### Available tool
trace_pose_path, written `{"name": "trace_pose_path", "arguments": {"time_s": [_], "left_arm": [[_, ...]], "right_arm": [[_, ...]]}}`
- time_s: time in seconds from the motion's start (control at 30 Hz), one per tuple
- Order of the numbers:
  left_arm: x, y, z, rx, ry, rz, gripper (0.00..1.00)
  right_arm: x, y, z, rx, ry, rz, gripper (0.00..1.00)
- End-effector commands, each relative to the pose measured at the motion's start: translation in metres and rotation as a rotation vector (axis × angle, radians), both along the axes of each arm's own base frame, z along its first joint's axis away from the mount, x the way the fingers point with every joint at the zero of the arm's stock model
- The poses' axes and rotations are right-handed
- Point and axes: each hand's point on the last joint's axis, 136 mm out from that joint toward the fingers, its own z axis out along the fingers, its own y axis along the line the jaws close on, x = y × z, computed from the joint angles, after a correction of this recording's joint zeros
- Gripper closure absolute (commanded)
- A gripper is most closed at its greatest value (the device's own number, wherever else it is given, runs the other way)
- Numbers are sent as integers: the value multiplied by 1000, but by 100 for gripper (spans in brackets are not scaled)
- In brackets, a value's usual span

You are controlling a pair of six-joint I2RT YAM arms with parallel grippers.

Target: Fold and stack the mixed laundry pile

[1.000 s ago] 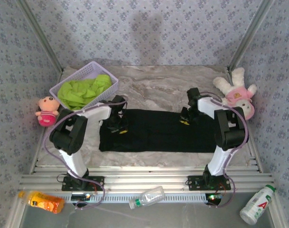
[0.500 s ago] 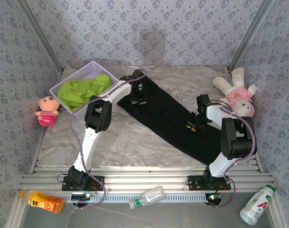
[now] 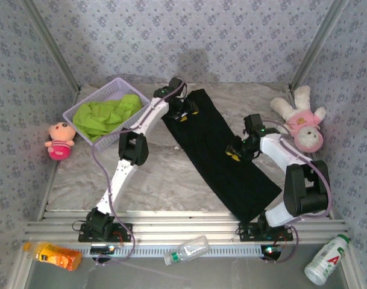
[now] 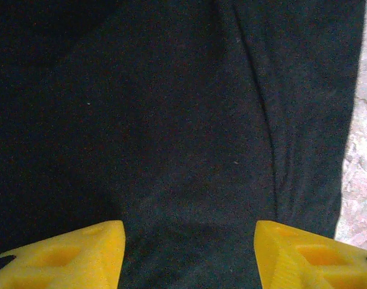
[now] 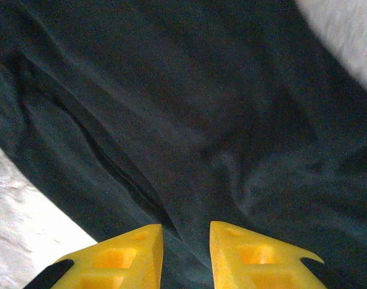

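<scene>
The black T-shirt (image 3: 213,141) lay as a folded strip on the table (image 3: 171,174), running 12 to 5 o'clock. I judged it light and limp, best pinched at its end corners. The left gripper (image 3: 189,112) stood wide over its 12 o'clock end, empty. The right gripper (image 3: 234,154) stood narrow at mid-strip; I could not tell whether it pinched cloth. The lime-green T-shirt (image 3: 105,115) sat in the basket (image 3: 114,84) at 10 o'clock.

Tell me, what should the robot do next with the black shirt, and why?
Probably lift the left gripper clear of the black T-shirt: its fingers stand wide apart over flat cloth at the strip's far end, so nothing seems held there.
</scene>
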Motion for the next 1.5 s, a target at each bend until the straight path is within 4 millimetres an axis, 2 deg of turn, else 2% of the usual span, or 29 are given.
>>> {"name": "trace_pose_path", "arguments": {"time_s": [0.0, 0.13, 0.23, 0.33, 0.4, 0.47, 0.67, 0.8, 0.9, 0.97, 1.07, 1.17, 1.33, 1.4, 1.47], "left_arm": [[-12, 5, 110, -67, -135, -46, 40], [-39, 11, 122, 2, -129, -88, 42], [-60, 10, 112, 54, -105, -105, 51], [-76, 6, 92, 84, -78, -97, 73], [-85, 5, 71, 85, -38, -78, 90], [-92, 4, 53, 89, -7, -59, 100], [-92, 17, 2, 178, 48, 12, 100], [-87, 42, -32, 263, 109, 59, 100], [-80, 54, -50, 259, 149, 79, 100], [-72, 54, -56, 245, 156, 75, 100], [-57, 46, -60, 235, 145, 39, 100], [-37, 31, -65, 211, 129, 5, 100], [-1, 4, -51, 38, 76, 33, 99], [7, 1, -41, -26, 71, 55, 92], [10, 0, -24, -61, 56, 50, 78]], "right_arm": [[7, -16, 6, -12, 4, 38, 71], [15, -27, -3, -36, 20, 70, 71], [17, -28, -13, -39, 46, 99, 71], [18, -30, -23, -56, 62, 112, 71], [17, -29, -30, -59, 70, 109, 71], [15, -31, -35, -66, 79, 101, 71], [2, -43, -58, -117, 145, 82, 72], [-6, -48, -68, -142, 181, 76, 73], [-11, -46, -71, -149, 192, 67, 73], [-14, -42, -70, -137, 192, 55, 73], [-18, -25, -67, -96, 196, 38, 73], [-16, 1, -63, -21, 176, 11, 73], [-10, 49, -45, 62, 148, 62, 73], [-11, 61, -34, 70, 129, 99, 73], [-8, 60, -22, 68, 108, 96, 72]]}}
